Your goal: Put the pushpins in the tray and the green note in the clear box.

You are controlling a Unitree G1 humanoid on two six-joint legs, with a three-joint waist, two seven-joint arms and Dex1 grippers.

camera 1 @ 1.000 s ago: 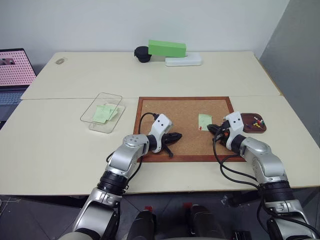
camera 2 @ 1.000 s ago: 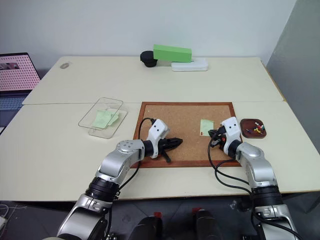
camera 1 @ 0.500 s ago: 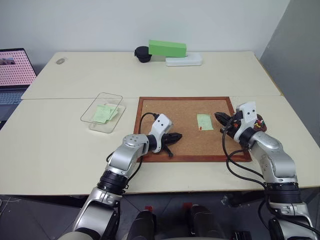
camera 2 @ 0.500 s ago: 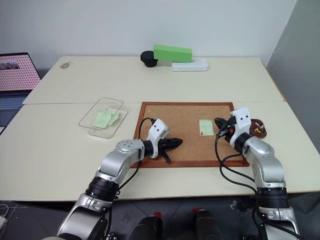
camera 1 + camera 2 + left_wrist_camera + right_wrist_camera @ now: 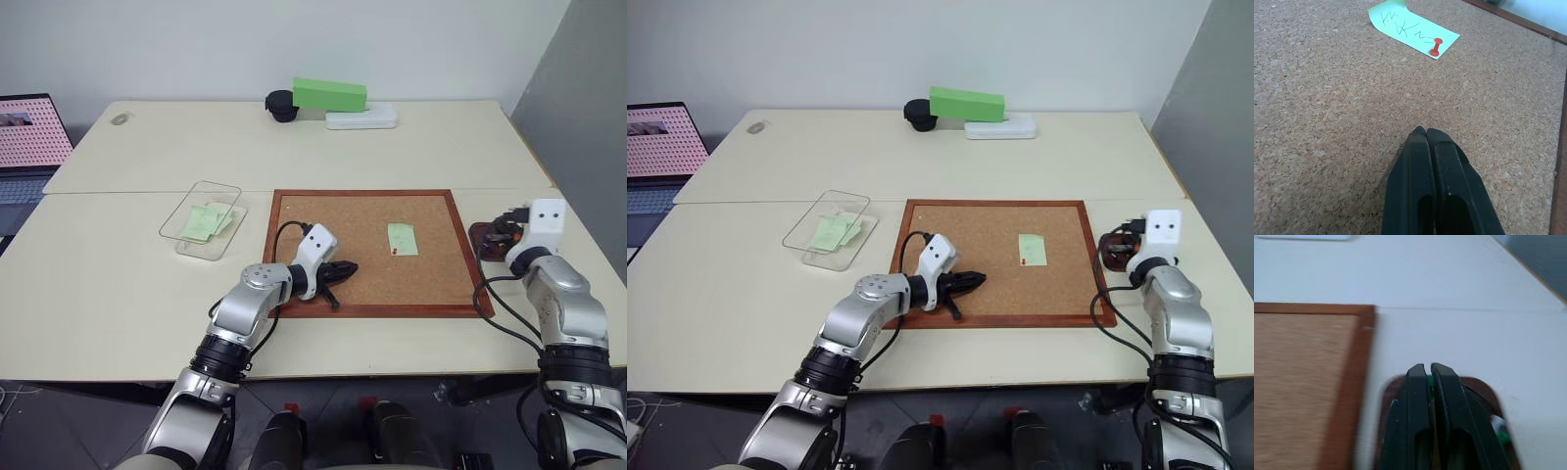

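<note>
Because your right gripper (image 5: 1429, 374) hovers over the tray (image 5: 483, 235), fingers pressed together on what looks like a green pushpin, a drop seems due. Ahead of your shut, empty left gripper (image 5: 1425, 134), a red pushpin (image 5: 1435, 47) fastens the green note (image 5: 1411, 28).

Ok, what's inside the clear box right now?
The clear box holds pale green notes, at least two overlapping. Whether more lie under them can't be told. One green note is on the corkboard, pinned by a red pushpin.

right gripper (image 5: 1429, 369) | fingers together | above tray (image 5: 1484, 387) | beside corkboard (image 5: 1308, 377)
</note>
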